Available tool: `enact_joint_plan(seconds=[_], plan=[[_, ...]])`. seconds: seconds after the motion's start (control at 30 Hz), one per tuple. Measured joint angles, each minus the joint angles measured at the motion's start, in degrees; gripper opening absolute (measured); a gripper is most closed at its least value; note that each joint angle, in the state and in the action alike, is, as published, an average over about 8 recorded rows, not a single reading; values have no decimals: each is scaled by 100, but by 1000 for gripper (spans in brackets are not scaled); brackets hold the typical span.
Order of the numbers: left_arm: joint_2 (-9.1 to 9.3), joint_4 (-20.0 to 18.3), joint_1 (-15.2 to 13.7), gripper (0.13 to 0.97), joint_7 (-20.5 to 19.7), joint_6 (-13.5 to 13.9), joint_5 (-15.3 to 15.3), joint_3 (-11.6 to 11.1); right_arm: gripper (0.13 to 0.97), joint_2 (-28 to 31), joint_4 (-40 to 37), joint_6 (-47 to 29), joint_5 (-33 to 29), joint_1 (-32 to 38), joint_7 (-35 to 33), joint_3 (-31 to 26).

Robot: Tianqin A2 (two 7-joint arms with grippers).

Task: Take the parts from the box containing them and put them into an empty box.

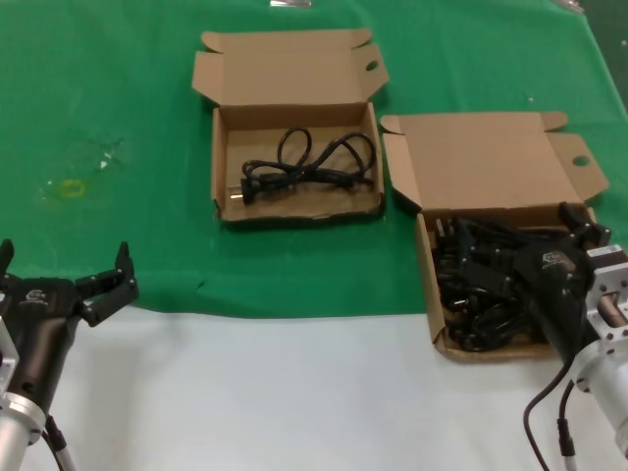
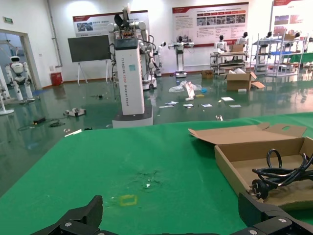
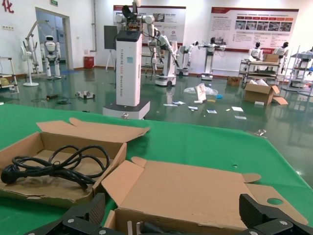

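Note:
The box containing the parts lies at the right with its lid open, holding a pile of black power cords. My right gripper hangs open and empty just above that pile; its wrist view shows the lid and a plug below the jaws. The other box, at the back centre, holds one looped cord, which also shows in the left wrist view and the right wrist view. My left gripper is open and empty at the front left.
A green cloth covers the far part of the table, with a bare white strip at the front. A small yellow tape mark lies on the cloth at the left. The two boxes stand close together.

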Motion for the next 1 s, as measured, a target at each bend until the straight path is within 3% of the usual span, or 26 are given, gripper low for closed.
enact_joint_plan(seconds=[1.0], plan=[[0,0,0,966,0,0,0,0,966,0,0,0,0,0,0,0]])
